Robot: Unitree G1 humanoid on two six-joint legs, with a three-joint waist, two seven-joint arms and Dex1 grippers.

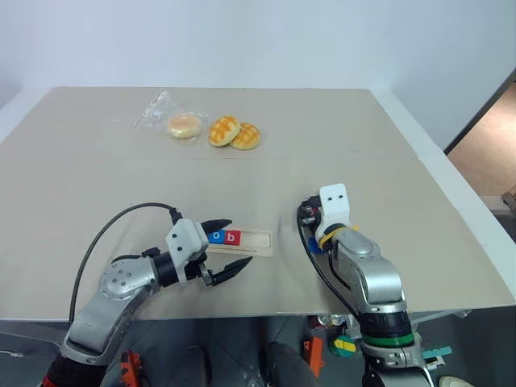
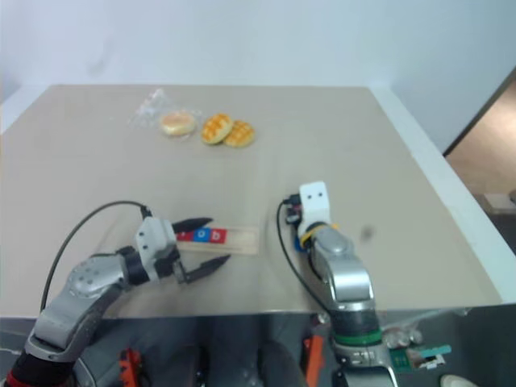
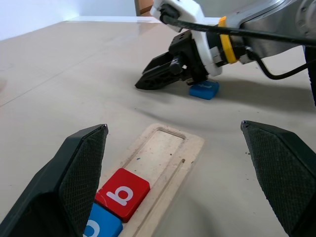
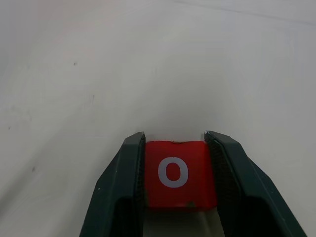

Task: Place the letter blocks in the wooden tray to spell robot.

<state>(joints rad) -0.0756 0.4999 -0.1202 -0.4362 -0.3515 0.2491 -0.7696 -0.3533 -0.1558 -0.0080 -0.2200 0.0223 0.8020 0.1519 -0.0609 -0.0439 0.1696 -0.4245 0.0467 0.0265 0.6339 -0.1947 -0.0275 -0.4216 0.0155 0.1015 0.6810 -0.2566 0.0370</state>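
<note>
The wooden tray lies near the table's front edge. A blue "o" block and a red "b" block sit side by side at its left end. My left gripper stands open around that end of the tray, one finger on each side. To the right, my right gripper is down low at the table, shut on a red "o" block. A blue block lies on the table just beside it, its letter hidden.
Two golden buns and a bagged bun lie at the far middle of the table. The table's front edge runs close to my right arm. A black cable loops over my left arm.
</note>
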